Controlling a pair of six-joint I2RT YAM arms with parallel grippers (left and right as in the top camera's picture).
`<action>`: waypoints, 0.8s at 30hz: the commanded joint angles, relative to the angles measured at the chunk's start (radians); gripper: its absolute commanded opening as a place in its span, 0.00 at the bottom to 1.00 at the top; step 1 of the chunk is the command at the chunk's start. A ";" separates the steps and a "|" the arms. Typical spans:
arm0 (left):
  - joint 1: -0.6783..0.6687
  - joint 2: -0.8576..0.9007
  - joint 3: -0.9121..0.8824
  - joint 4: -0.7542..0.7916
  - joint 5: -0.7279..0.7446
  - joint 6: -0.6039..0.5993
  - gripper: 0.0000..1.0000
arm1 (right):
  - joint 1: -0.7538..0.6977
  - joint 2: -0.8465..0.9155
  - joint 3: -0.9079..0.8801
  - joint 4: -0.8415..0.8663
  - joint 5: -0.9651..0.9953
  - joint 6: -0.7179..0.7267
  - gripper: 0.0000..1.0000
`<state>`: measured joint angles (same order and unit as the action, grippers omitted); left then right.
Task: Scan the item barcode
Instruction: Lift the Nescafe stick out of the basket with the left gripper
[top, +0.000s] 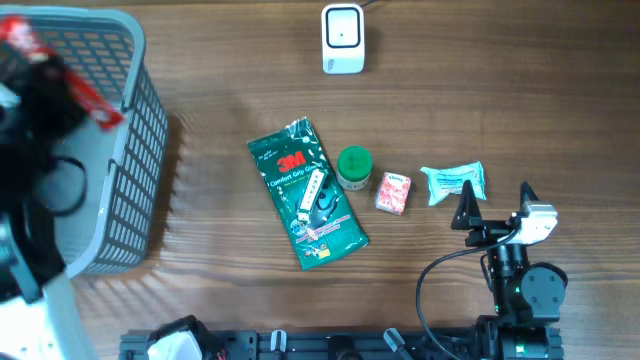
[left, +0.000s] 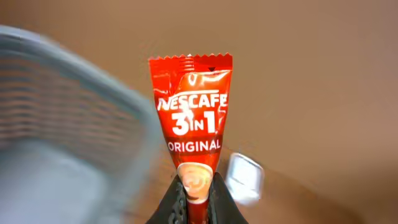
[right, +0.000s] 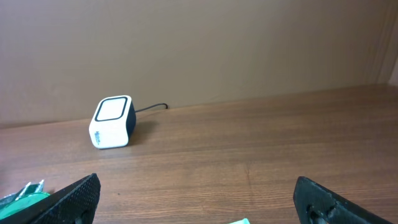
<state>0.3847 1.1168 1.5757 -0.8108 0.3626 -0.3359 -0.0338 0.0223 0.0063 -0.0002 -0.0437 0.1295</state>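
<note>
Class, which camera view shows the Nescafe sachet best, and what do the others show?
The left wrist view: the Nescafe sachet stands centred, its label readable, pinched at the bottom in the left gripper's jaws. Overhead shows only a blurred red streak above the basket. The right wrist view shows none of it.

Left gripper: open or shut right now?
Shut, on the Nescafe sachet. The left wrist view shows the left gripper pinching the packet's lower end, with the packet standing upright above the fingers.
</note>
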 joint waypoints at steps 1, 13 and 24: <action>-0.109 0.008 -0.018 -0.032 0.520 0.127 0.04 | 0.002 -0.005 -0.001 0.003 0.010 0.002 1.00; -0.536 0.195 -0.169 -0.136 1.215 1.276 0.04 | 0.002 -0.005 -0.001 0.003 0.010 0.002 1.00; -0.683 0.330 -0.169 -0.064 1.215 1.275 0.04 | 0.002 -0.005 -0.001 0.003 0.010 0.002 1.00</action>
<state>-0.2832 1.4490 1.4105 -0.8803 1.5543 0.9195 -0.0338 0.0223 0.0063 -0.0002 -0.0437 0.1295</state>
